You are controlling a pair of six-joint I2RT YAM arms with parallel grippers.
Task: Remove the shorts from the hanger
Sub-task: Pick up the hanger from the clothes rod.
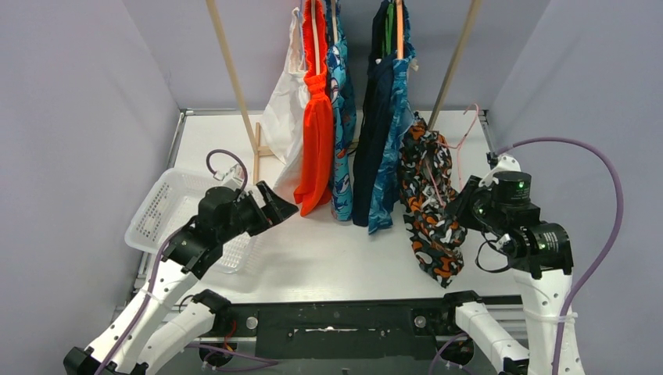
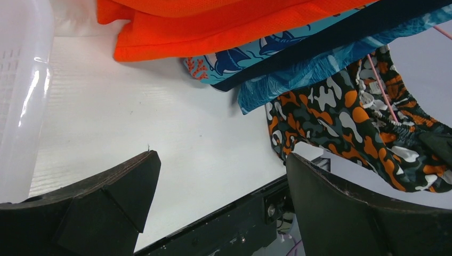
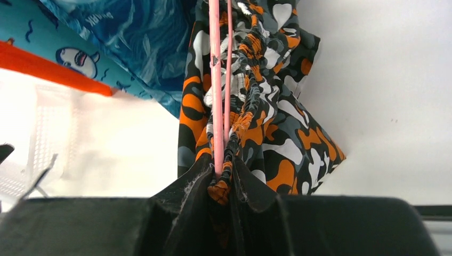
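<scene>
The orange-black-white camouflage shorts [image 1: 428,203] hang on a pink hanger [image 1: 461,137] that is off the rail, held low over the table at the right. My right gripper [image 1: 463,207] is shut on the shorts' waistband and the hanger's wire together; in the right wrist view the gripper [image 3: 223,176] pinches the pink hanger [image 3: 215,80] and the gathered camouflage shorts [image 3: 277,133]. My left gripper [image 1: 277,205] is open and empty, to the left of the hanging clothes. In the left wrist view the gripper [image 2: 224,165] points toward the white table.
On the wooden rack hang plain orange shorts [image 1: 317,141], teal shark-print shorts [image 1: 342,117], navy shorts [image 1: 374,133], blue patterned shorts [image 1: 395,133] and a white bag [image 1: 285,101]. A white basket [image 1: 168,207] stands at the left, beside the left arm.
</scene>
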